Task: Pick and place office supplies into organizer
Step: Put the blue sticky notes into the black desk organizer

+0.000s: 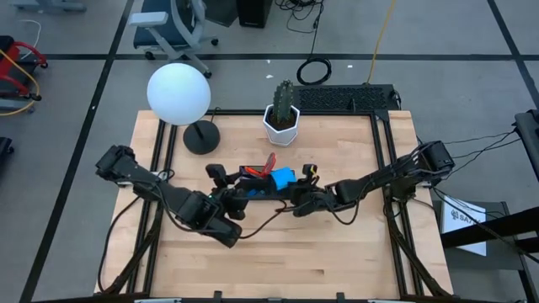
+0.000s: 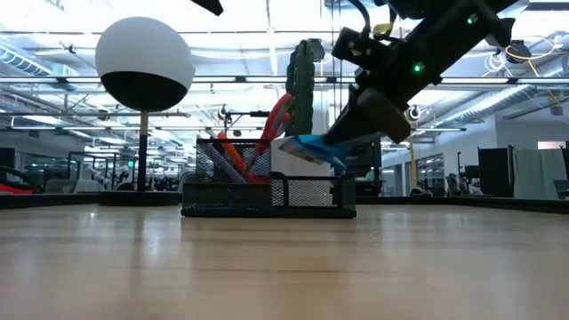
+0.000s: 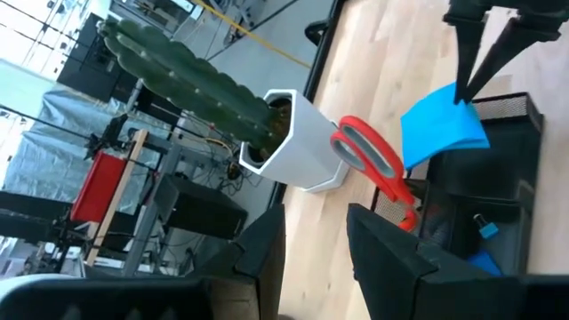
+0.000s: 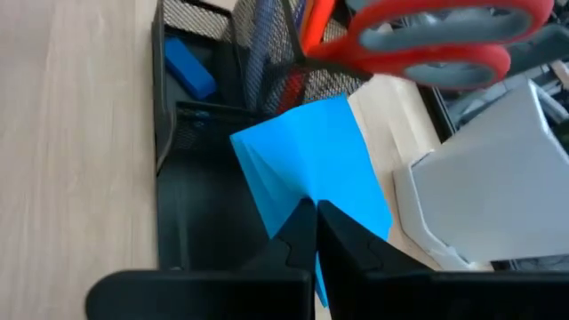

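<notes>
Pinching the blue pad (image 4: 307,169) by one corner, the right gripper (image 4: 315,213) is holding it tilted over the organizer (image 2: 267,191) rim, beside the scissors (image 3: 373,164); the left gripper (image 3: 316,244) is waiting partly shut nearby, high above the wooden tabletop (image 1: 337,252), cactus pot (image 1: 282,124) beyond.

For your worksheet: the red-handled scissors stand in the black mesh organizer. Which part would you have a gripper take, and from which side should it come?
Grip the red handle loops of the scissors, coming down from above. The blades are sunk in the organizer and hidden by its mesh walls, so only the handles stand clear above the rim. They lean toward the cactus pot, so tilt the approach to match. The right gripper, shut on the blue pad, crowds the neighbouring side.
</notes>
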Controlling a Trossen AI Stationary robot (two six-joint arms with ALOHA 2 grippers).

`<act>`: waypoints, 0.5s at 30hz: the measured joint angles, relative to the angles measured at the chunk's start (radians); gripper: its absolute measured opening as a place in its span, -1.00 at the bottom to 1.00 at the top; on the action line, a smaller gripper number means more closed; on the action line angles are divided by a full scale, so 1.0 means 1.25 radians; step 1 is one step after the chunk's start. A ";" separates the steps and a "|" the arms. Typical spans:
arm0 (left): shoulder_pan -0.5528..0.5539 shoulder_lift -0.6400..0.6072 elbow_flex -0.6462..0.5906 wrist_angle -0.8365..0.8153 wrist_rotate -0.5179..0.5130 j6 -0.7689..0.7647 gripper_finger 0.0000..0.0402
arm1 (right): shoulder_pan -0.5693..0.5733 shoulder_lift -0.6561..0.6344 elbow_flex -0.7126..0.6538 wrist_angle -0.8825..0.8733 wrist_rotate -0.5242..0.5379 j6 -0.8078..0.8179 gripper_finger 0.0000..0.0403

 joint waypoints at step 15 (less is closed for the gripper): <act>0.009 0.000 0.000 -0.007 0.009 -0.002 -0.36 | -0.004 0.000 0.000 -0.003 -0.047 0.018 -1.00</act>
